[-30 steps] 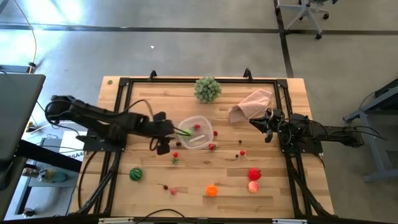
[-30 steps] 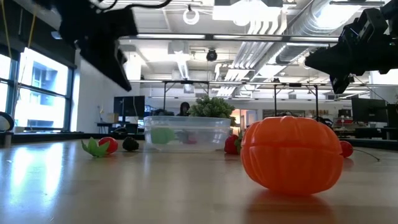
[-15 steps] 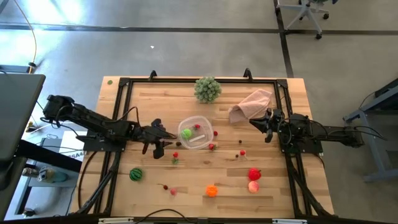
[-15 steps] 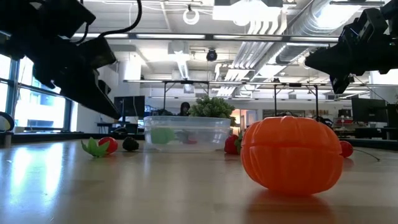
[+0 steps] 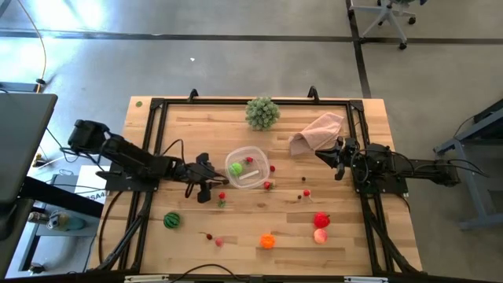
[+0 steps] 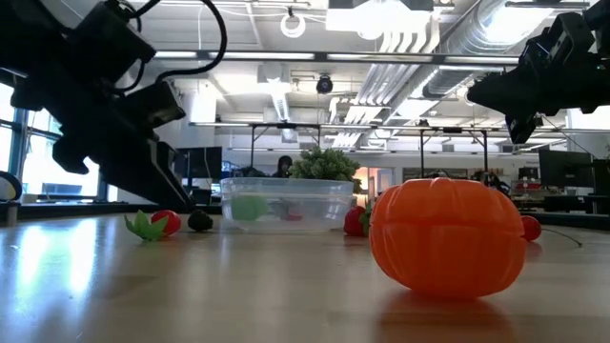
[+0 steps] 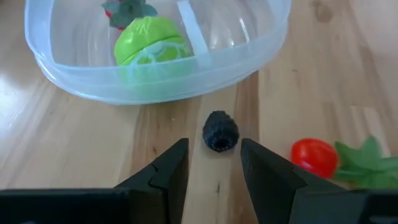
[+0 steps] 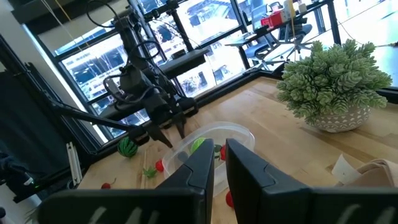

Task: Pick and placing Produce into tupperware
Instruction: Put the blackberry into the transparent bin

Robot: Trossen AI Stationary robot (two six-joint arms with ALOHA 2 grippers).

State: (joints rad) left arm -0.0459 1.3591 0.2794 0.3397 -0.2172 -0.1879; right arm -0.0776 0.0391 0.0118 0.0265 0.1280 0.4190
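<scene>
— High view first: we have the left gripper [image 5: 211, 183] low over the table just beside the tupperware [image 5: 247, 167], on its near-left side. Right gripper [image 5: 338, 161] is parked by the pinkish cloth [image 5: 317, 132], fingers nearly together, nothing in them.

— What's in the tub?

— A light green piece [image 5: 235, 168] and a small red one [image 5: 249, 160]. Still loose on the wood: striped green ball [image 5: 170, 221], orange piece [image 5: 268, 241], red [image 5: 321, 221] and pink [image 5: 321, 235] pieces, scattered berries.

— Low view?

— We see the orange piece [image 6: 447, 237] large up front, the clear tub [image 6: 287, 205] behind it with green showing through the wall.

— Left wrist view?

— Our fingers [image 7: 166, 171] stand partly open and empty, straddling a small dark berry [image 7: 220, 131] that lies on the table just outside the tub wall. A red berry with green leaves [image 7: 315, 157] sits off to one side.

— So the step?

— We judge it a reach for the dark berry. Next: drop lower, close gently on it, lift over the rim.

— Right wrist view?

— It looks across at the tub [image 8: 219, 138] and the leafy ball [image 8: 336, 84].
</scene>
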